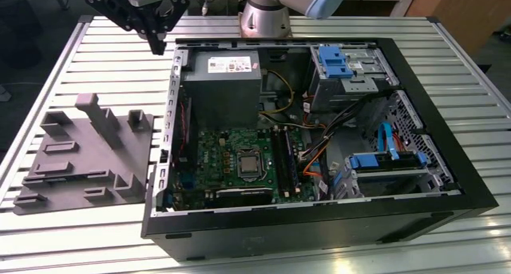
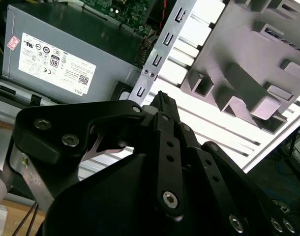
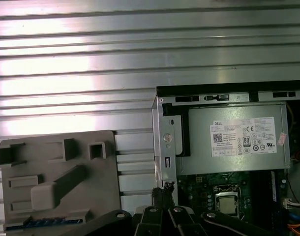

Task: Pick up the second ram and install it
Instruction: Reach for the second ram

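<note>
One table of ribbed, shiny aluminium slats is spread across the scene, with dark floor at the exterior view's left and a wooden panel at its far right. At the exterior view's left a matte grey moulded tray with upright posts and square pockets is laid flat on the slats. A thin stick with blue marks, taken to be the ram, is seen lying in a slot of that tray, well apart from the gripper. The black gripper is held above the table near the far left corner of the computer case. Its jaws are closed together, and nothing is seen between them. Further right the black case is laid open on its side. Inside, a grey metal power supply is marked by a white printed label. A green circuit board with a square silver processor is set nearer the camera. Blue plastic brackets are fitted at the right.
</note>
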Robot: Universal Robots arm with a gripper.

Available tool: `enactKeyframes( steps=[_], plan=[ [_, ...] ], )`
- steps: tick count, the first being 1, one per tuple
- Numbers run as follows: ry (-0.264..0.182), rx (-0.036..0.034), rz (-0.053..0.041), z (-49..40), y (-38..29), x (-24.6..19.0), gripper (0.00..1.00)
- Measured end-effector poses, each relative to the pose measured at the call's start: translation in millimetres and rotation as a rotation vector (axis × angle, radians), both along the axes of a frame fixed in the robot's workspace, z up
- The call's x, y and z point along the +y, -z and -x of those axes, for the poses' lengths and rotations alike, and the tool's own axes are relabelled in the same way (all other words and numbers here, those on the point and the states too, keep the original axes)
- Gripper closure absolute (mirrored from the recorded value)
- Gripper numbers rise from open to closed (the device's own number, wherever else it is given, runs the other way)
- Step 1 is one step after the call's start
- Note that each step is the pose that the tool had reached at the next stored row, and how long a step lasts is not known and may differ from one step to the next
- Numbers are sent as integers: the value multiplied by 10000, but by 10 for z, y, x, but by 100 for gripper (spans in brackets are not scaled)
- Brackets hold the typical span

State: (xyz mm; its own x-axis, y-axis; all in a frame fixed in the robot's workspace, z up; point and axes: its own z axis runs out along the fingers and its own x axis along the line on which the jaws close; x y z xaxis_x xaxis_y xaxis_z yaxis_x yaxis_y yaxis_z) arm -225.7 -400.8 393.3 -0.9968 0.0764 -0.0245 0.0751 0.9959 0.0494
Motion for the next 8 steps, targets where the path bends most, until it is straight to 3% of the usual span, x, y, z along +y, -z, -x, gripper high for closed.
enactKeyframes(
  steps=[8],
  plan=[
    [0,0,-7,74,0,-1,89]
  ],
)
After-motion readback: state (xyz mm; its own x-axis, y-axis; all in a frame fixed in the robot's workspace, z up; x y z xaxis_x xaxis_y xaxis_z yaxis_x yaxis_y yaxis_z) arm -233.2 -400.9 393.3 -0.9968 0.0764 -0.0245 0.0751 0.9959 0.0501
